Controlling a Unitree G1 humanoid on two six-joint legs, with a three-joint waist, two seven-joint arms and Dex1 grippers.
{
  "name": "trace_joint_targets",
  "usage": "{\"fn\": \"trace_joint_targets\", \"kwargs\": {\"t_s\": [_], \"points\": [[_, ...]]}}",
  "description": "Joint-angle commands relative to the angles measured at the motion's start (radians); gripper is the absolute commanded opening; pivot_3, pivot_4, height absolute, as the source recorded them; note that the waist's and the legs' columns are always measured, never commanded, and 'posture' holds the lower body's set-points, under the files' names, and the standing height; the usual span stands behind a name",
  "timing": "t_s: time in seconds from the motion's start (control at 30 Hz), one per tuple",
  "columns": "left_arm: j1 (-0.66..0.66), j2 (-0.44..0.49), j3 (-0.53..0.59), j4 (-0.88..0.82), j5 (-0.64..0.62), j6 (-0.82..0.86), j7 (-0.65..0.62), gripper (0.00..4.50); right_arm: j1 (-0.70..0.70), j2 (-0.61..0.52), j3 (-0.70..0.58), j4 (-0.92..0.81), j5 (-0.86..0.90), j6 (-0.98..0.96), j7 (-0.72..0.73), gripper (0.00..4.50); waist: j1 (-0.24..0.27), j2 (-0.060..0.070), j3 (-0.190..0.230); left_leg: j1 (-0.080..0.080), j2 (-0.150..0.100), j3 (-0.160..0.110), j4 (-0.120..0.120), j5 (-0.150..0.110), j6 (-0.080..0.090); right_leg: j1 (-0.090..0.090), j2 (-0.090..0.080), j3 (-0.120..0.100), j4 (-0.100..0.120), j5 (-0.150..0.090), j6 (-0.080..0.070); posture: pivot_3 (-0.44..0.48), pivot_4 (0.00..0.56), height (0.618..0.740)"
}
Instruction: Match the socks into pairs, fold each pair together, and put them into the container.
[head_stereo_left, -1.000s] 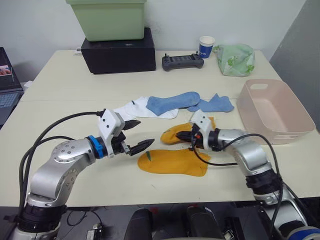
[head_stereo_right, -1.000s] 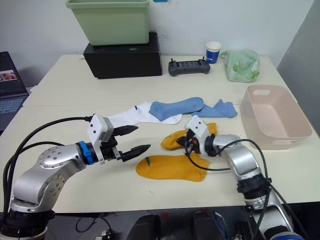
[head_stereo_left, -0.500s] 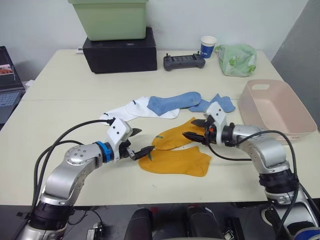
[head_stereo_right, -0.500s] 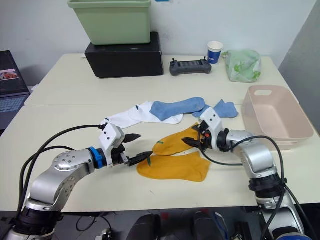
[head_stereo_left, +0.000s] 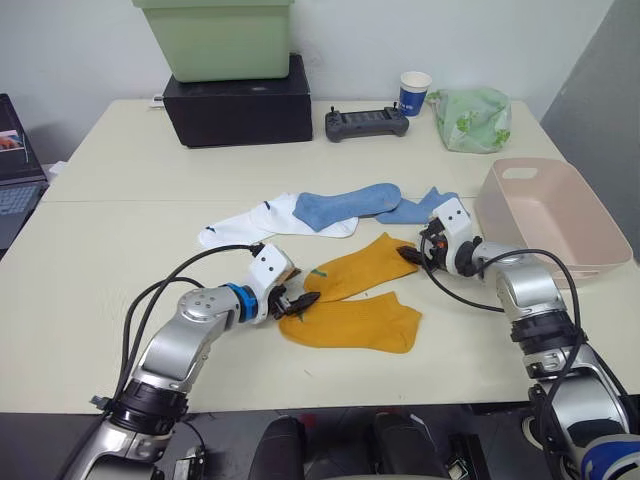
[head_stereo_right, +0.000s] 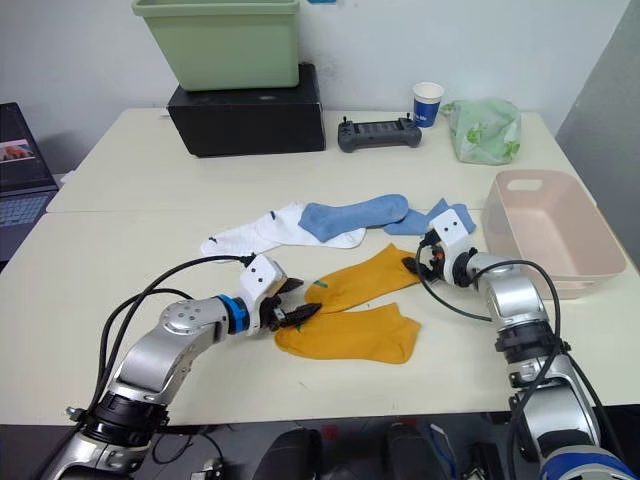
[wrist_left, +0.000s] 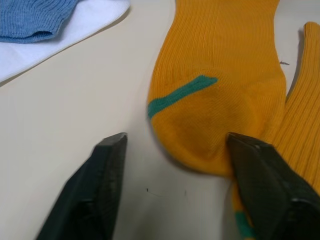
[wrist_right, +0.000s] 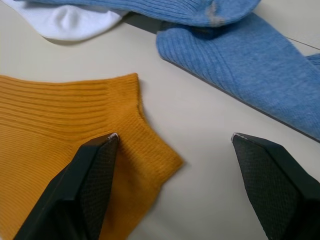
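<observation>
ribbed mustard-orange socks (head_stereo_left: 352, 297) – flat, splayed black grippers (wrist_left: 175, 165) at ends

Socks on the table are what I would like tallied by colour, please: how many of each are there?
orange socks: 2
light blue socks: 2
white socks: 2, overlapping and partly under a blue one
Total: 6

Head stereo overhead; wrist views close on socks (wrist_left: 220, 100).
</observation>
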Motion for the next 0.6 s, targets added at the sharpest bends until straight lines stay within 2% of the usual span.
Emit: {"fn": "trace_joint_targets", "kwargs": {"t_s": [0.03,0.23,0.3,0.53,0.6], "points": [[-0.005,-0.005,-0.014,0.003,0.016,-0.001,-0.007,1.93,0.0,-0.005,-0.034,-0.085,0.053,0.038,0.04,2.92,0.0,0.0,0.0,0.0,0.0,0.0,0.0,0.0,0.0,0.0,0.0,0.0,0.0,0.0,0.0,0.0,0.15,0.74],[-0.006,-0.008,0.032,0.003,-0.008,0.008,-0.004,0.02,0.02,-0.012,-0.058,-0.168,0.093,0.102,0.036,0.72,0.0,0.0,0.0,0.0,0.0,-0.001,0.0,0.0,0.0,0.0,0.0,0.0,0.0,0.0,0.0,0.0,0.15,0.74],[-0.011,-0.012,0.049,0.009,-0.016,0.006,0.001,0.0,0.025,-0.012,-0.065,-0.184,0.102,0.114,0.03,0.04,0.0,0.0,0.0,0.0,0.0,-0.001,0.0,0.0,0.0,0.0,0.0,0.0,0.0,0.0,0.0,0.0,0.15,0.74],[-0.019,-0.012,0.137,0.006,-0.077,0.046,0.002,0.0,0.084,-0.009,-0.118,-0.364,0.192,0.259,0.0,0.04,0.0,0.0,0.0,-0.001,0.0,-0.001,-0.001,0.0,0.0,-0.001,0.0,-0.001,0.0,0.0,0.0,0.0,0.15,0.74],[-0.017,-0.007,0.144,0.013,-0.079,0.051,-0.006,0.0,0.096,-0.026,-0.104,-0.377,0.17,0.248,-0.011,0.04,-0.001,0.0,0.0,-0.001,0.0,-0.001,-0.001,0.0,0.0,-0.001,0.0,-0.001,0.0,0.0,0.0,0.0,0.15,0.74]]}}
